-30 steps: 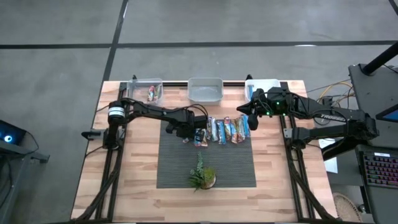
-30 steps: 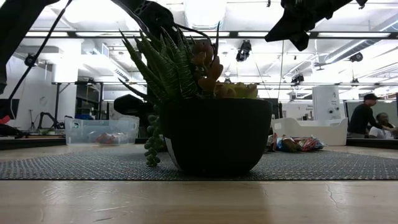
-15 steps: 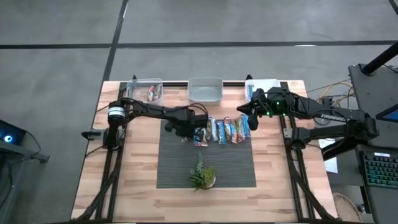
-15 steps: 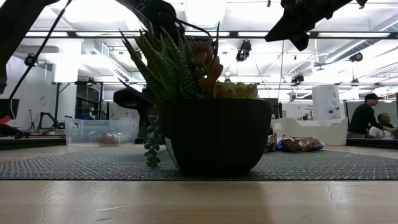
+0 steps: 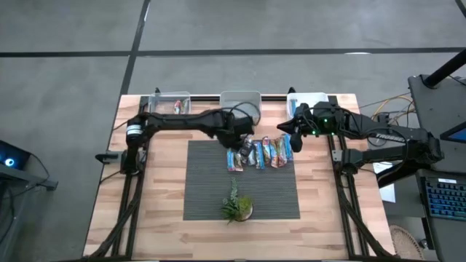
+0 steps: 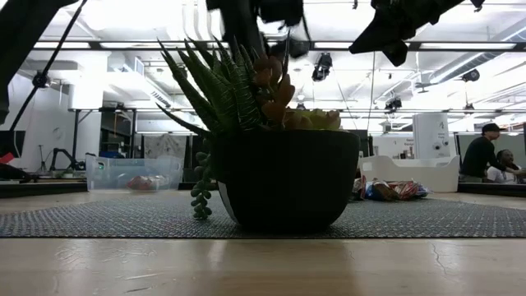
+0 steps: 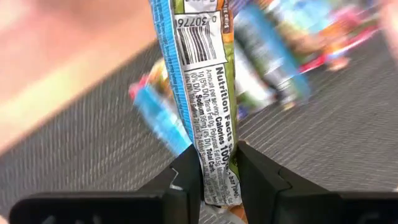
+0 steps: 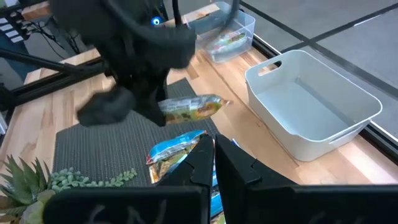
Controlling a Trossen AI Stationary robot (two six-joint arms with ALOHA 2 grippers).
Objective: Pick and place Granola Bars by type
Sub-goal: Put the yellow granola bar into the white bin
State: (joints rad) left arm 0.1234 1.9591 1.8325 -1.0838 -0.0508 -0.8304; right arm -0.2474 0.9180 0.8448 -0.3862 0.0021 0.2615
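Only 1 granola bar [image 7: 202, 118] shows clearly, clamped in the left tool [image 7: 214, 180]; behind it, other bars [image 7: 292, 56] blur. Right tool [image 8: 214, 163] clenched, empty.

Setting: robotics lab or industrial workshop hall. Wooden bench [image 5: 167, 196] standing on bare grey concrete floor [image 5: 65, 87] marked with dark lines. Two arms [image 5: 182, 125] mounted on metal frame. Cables [image 5: 386, 108] and keyboard [image 5: 445, 198] lying beside bench. Ceiling strip lights [image 6: 123, 16] glowing overhead; people [image 6: 481, 154] sitting in open hall behind.
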